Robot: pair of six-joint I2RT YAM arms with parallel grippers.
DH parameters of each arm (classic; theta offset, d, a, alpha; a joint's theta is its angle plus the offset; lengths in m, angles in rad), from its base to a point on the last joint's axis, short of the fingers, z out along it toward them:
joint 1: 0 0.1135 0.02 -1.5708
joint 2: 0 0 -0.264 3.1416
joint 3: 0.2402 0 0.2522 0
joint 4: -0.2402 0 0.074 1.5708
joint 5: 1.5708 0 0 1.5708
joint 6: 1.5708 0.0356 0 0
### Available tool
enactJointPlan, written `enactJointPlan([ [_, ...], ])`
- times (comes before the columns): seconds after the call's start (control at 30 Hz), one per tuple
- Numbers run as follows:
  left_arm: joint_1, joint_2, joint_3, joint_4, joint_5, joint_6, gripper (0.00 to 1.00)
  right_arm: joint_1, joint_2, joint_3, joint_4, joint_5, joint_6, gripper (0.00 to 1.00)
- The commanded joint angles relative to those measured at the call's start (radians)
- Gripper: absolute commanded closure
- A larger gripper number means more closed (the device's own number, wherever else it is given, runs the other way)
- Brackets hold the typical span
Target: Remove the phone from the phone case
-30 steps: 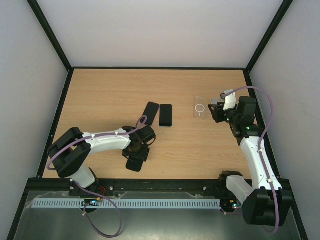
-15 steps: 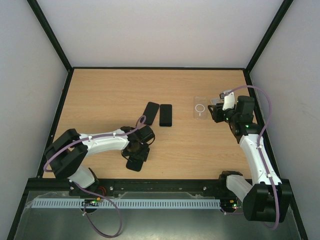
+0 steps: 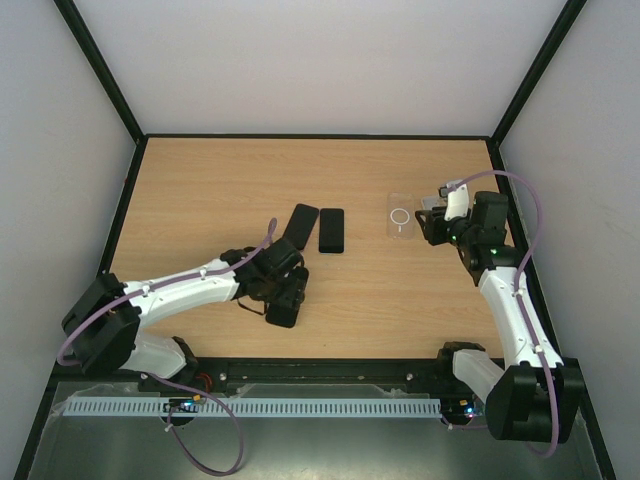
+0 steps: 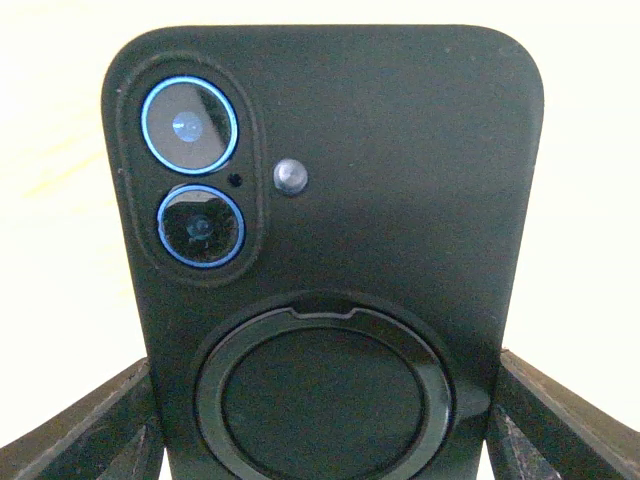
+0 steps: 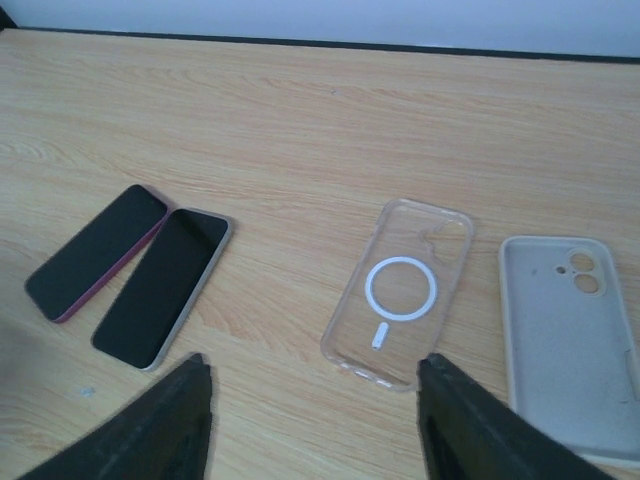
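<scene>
Your left hand has just moved a little farther out, toward the two bare phones lying on the tabletop. The arm is stretched longer now. It took the black phone case along, with its fingers pressed on both sides of it. The phone is still inside, so I think the real job has not begun. Your right hand has hardly moved. It waits far off, with its fingers half open and nothing in them.

The black case looks soft and dull, with round corners. Two shiny lenses with blue rings peek through a long hole, and there is a flat round ring below them. Near the right hand lie a clear case, see-through with a white ring, and a pale grey case that looks smooth and hollow.
</scene>
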Motion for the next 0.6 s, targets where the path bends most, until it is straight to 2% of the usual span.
enactJointPlan([
  [0.0, 0.005, -0.06, 0.024, 0.275, 0.085, -0.022, 0.8, -0.004, 0.004, 0.016, -0.029, -0.057, 0.004, 0.4],
  [0.07, 0.005, -0.073, 0.023, 0.359, 0.1, -0.026, 0.8, -0.004, 0.014, 0.024, -0.047, -0.139, 0.004, 0.27],
  [0.17, 0.005, -0.103, 0.016, 0.469, 0.098, -0.039, 0.8, -0.004, 0.053, 0.069, -0.11, -0.3, -0.003, 0.01],
  [0.4, 0.006, -0.142, 0.026, 0.636, 0.104, -0.024, 0.8, -0.004, 0.099, 0.144, -0.261, -0.573, -0.154, 0.02],
  [0.57, 0.013, -0.168, 0.006, 0.785, 0.115, 0.006, 0.8, 0.012, 0.065, 0.072, -0.313, -0.811, -0.232, 0.02],
])
